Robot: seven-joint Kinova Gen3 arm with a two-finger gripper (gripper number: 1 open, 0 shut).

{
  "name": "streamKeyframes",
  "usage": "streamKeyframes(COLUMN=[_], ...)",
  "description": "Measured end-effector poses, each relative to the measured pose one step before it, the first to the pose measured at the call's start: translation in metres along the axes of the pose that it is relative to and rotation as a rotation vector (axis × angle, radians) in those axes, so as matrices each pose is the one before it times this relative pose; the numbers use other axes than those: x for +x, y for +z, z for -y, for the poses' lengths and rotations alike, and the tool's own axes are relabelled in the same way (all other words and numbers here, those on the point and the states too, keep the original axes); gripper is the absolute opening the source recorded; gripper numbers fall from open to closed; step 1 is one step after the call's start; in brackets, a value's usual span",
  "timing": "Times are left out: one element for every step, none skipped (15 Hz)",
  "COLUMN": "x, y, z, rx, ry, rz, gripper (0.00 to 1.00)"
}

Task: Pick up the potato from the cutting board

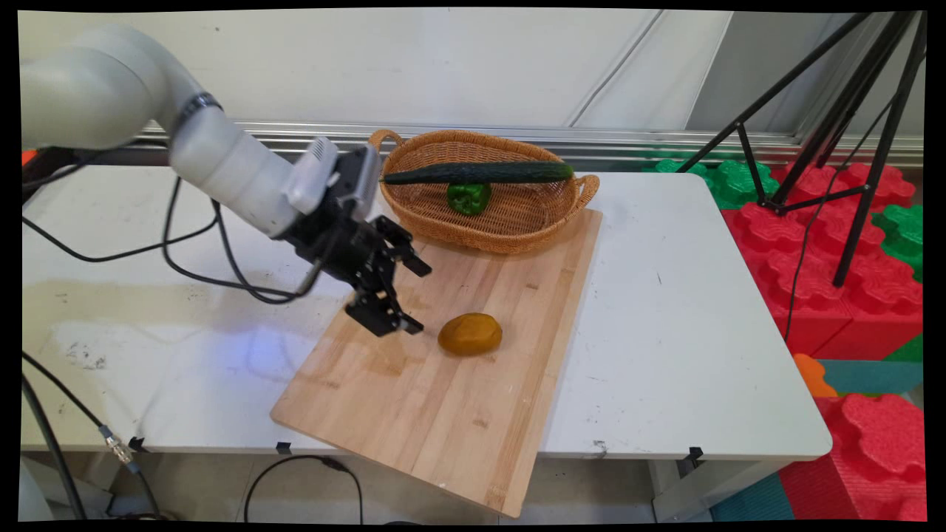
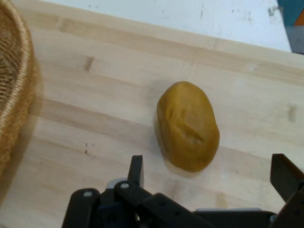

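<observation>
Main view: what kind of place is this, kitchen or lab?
Likely a robot lab or test room, not a kitchen: black camera tripod, red and green foam floor blocks, and a white table with a staged wooden cutting board.

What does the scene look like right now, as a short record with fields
gripper: open, holding nothing, low over the board beside the potato
potato: lying on the board, apart from the fingers
cutting board: wooden, lying askew on the white table
basket: wicker, at the board's far end
cucumber: laid across the basket's rim
green pepper: inside the basket
</observation>
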Motion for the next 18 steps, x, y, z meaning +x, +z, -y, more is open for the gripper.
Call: streamKeyframes(x=[0.0011, 0.00085, 0.00094, 0.00112, 0.00088, 0.00113, 0.00072, 0.0009, 0.00052, 0.00069, 0.00038, 0.00039, 0.0006, 0.00088, 0.0011, 0.00098, 0.00121, 0.00121], y=[0.00997, 0.00681, 0.00685, 0.00808, 0.00546, 0.0078, 0.00506, 0.0071, 0.00641, 0.00696, 0.00366, 0.00585, 0.00468, 0.00507, 0.0045, 0.00345, 0.00367, 0.00322], z=[-0.00122, -0.00075, -0.00072, -0.00079, -0.00052, -0.00078, -0.00048, -0.00063, -0.00038, -0.00025, -0.00012, -0.00022, -0.00007, 0.00003, 0.00006, 0.00026, 0.00026, 0.00018], rx=[0.0014, 0.00057, -0.0003, -0.00103, -0.00151, -0.00198, -0.00125, -0.0012, 0.00065, 0.00036, 0.00038, 0.00097, 0.00058, 0.00108, 0.00172, 0.00187, 0.00235, 0.00158], ry=[-0.00096, -0.00032, -0.00014, -0.00017, -0.00055, -0.00101, -0.00074, -0.00167, -0.00261, -0.0028, -0.00171, -0.00222, -0.00157, -0.00079, -0.00117, -0.00118, -0.00155, -0.00179], rz=[0.00822, 0.00594, 0.00619, 0.00755, 0.00496, 0.00742, 0.00523, 0.00746, 0.00718, 0.00687, 0.00352, 0.0058, 0.00421, 0.00396, 0.00291, 0.00182, 0.00166, 0.00086], gripper=[1.0, 1.0, 1.0, 1.0, 1.0, 1.0, 1.0, 1.0, 1.0, 1.0, 1.0, 1.0, 1.0, 1.0, 1.0, 1.0, 1.0, 1.0])
